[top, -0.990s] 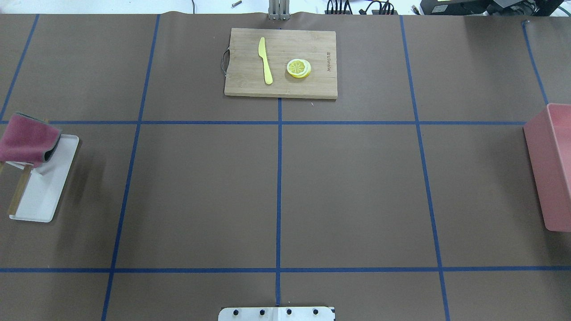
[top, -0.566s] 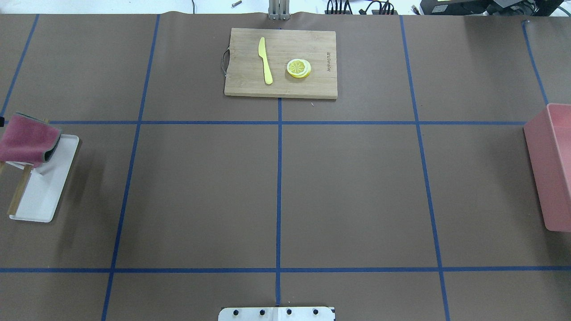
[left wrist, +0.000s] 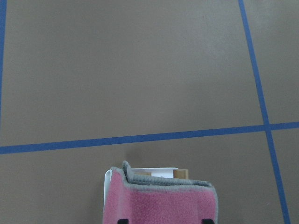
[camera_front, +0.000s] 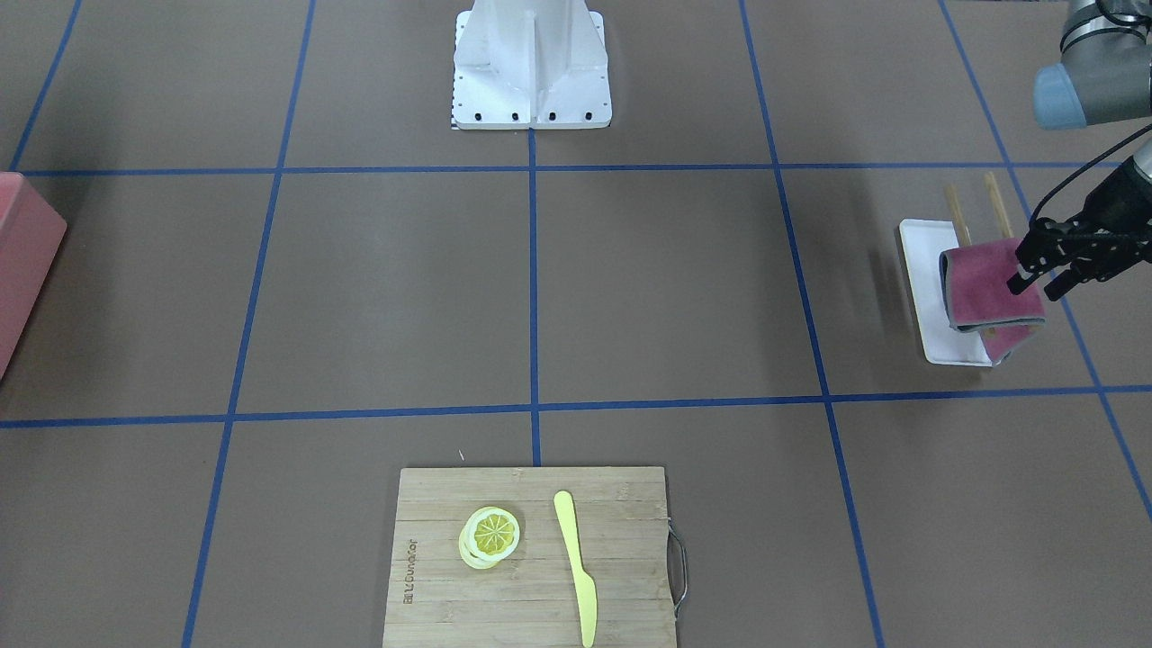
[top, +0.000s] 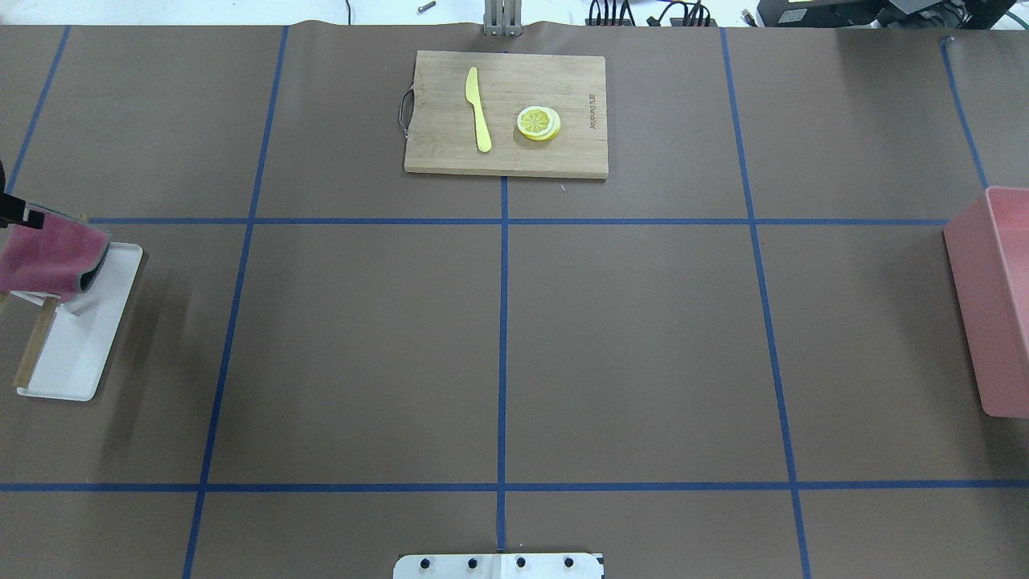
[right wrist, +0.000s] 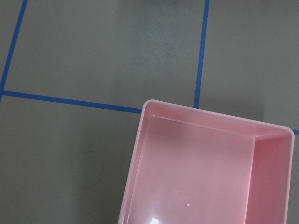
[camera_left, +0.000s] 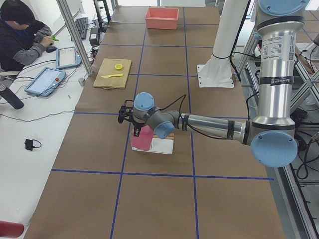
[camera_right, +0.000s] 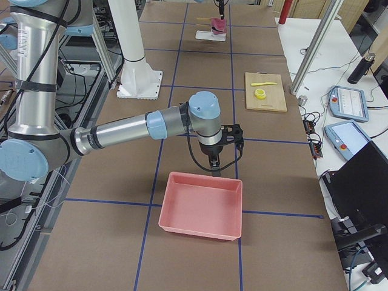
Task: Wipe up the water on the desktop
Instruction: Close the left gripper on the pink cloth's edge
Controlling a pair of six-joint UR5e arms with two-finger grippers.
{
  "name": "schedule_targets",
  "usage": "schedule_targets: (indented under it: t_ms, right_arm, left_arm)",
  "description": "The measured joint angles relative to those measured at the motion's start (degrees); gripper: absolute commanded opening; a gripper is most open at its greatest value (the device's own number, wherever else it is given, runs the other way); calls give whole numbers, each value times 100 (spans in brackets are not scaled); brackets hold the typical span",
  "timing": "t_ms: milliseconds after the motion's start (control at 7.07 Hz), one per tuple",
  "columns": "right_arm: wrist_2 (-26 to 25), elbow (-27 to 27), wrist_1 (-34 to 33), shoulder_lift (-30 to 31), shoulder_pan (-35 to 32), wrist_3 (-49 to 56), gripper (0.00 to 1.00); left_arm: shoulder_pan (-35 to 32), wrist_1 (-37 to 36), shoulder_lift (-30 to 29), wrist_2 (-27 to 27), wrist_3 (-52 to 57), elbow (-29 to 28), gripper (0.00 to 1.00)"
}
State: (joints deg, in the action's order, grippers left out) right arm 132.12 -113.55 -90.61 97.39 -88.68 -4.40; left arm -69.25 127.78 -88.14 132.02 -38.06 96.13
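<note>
A wide, matte brown desktop (top: 627, 338), marked into large rectangles by thin blue tape, filled the scene from end to end. A white mounting plate (camera_front: 531, 108) sat at the robot's edge. At the far edge lay a bamboo cutting board (top: 442, 153) with a yellow knife (top: 478, 108) and lemon slices (top: 538, 123) on it. Beyond the far edge ran a white bench with tablets, where a seated operator (camera_left: 20, 37) worked.

At the robot's left end, a pink cloth (camera_front: 985, 288) was draped over a wooden rack (camera_front: 956, 211) on a white tray (camera_front: 922, 279). The left gripper (camera_front: 1032, 290) hung over the cloth with its fingers spread apart, grasping nothing. In the wrist view only their dark tips showed, at the bottom edge, either side of the cloth.

At the right end stood a pink bin (top: 993, 305), cut off by the overhead frame. The right gripper (camera_right: 213, 160) hung just beside it, its fingers spread wide. A faint curved outline (right wrist: 86, 170) marked the desktop beside the bin; whether it was wet could not be told.
</note>
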Motion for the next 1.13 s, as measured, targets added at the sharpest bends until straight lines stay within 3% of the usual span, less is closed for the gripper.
schedule_targets:
  t_ms: [707, 1132]
  right_arm:
    - [-2, 19, 0, 4, 0, 0, 100]
    - [-2, 31, 0, 4, 0, 0, 100]
  left_arm:
    - [10, 45, 18, -1, 44, -89, 47]
    - [16, 46, 30, -1, 45, -116, 46]
